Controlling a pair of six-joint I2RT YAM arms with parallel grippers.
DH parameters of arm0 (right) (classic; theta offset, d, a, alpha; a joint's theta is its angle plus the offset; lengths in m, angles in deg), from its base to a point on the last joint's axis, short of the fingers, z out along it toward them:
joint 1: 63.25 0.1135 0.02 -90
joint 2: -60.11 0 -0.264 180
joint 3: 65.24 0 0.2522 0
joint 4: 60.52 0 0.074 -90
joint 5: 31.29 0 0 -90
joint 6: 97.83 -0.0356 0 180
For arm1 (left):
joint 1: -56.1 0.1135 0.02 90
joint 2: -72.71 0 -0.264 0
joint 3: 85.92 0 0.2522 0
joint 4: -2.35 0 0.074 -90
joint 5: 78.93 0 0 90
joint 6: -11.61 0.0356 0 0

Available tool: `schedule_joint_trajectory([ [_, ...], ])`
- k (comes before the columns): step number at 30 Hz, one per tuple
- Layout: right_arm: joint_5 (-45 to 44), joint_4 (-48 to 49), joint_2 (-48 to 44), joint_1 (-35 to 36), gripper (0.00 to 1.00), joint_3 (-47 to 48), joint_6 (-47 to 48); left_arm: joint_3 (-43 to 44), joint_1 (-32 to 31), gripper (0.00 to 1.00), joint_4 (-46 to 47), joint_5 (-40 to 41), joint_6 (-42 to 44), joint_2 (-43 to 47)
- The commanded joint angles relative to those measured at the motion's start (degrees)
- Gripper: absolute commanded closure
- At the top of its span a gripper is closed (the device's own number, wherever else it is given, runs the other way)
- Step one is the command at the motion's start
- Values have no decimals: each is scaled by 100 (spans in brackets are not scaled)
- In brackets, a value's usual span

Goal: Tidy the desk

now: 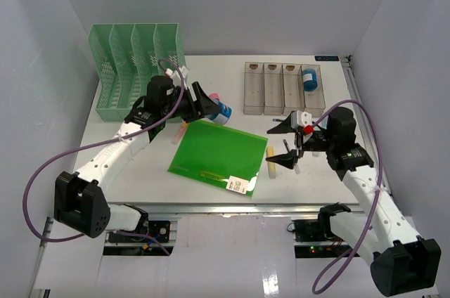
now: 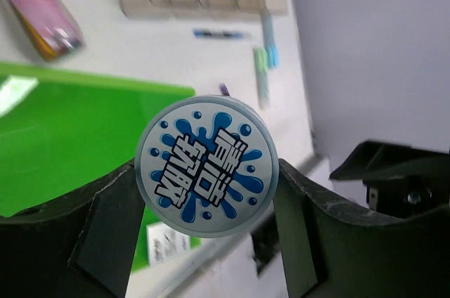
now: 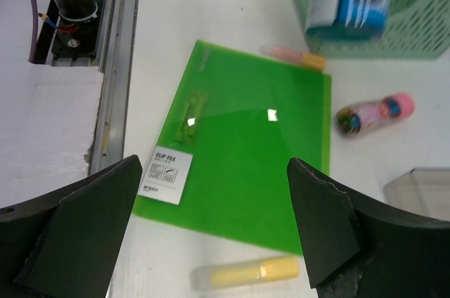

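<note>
On the white desk (image 1: 140,164) lies a green clip file (image 1: 218,156). My left gripper (image 1: 211,105) is shut on a round blue-and-white tub (image 1: 223,110), held above the file's far edge. The left wrist view shows the tub's splash-printed lid (image 2: 204,164) pressed between both fingers (image 2: 105,228). My right gripper (image 1: 280,145) hovers open just right of the file, over a yellow highlighter (image 1: 270,161). In the right wrist view that highlighter (image 3: 246,273) lies below the spread, empty gripper (image 3: 214,164), with the file (image 3: 246,164) behind.
A green slotted rack (image 1: 137,69) stands at the back left and a clear compartment tray (image 1: 283,88) at the back right, a blue item (image 1: 310,79) in its right compartment. A pink highlighter (image 3: 294,55) lies at the file's left edge and a pink tube (image 3: 373,115) beyond the file. The metal rail (image 3: 116,66) edges the front.
</note>
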Motion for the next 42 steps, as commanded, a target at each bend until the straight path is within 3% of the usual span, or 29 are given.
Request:
schedule_joint_trajectory([
  [1,-293,1503,16,347,10,217,-1092,-1038,-6,100,1701,-2001,-1116,368],
  [7,-599,1981,246,630,10,574,-1934,-1484,-110,100,2650,-2507,-1547,469],
  [11,-2089,2116,378,1109,7,576,-2738,-1688,-197,100,3277,-2642,-2018,382],
  [21,-3462,1889,718,1645,10,913,-3204,-1794,-460,100,4150,-2558,-2665,-68],
  [35,-3435,2120,1152,1900,9,717,-3987,-1414,-615,100,4197,-2513,-2714,-437],
  [41,-3438,2137,1354,1924,1,723,-4003,-1355,-615,100,4270,-2541,-2795,-448],
  [42,-3418,2135,1372,1924,5,741,-4001,-1365,-614,100,4287,-2548,-2805,-455],
])
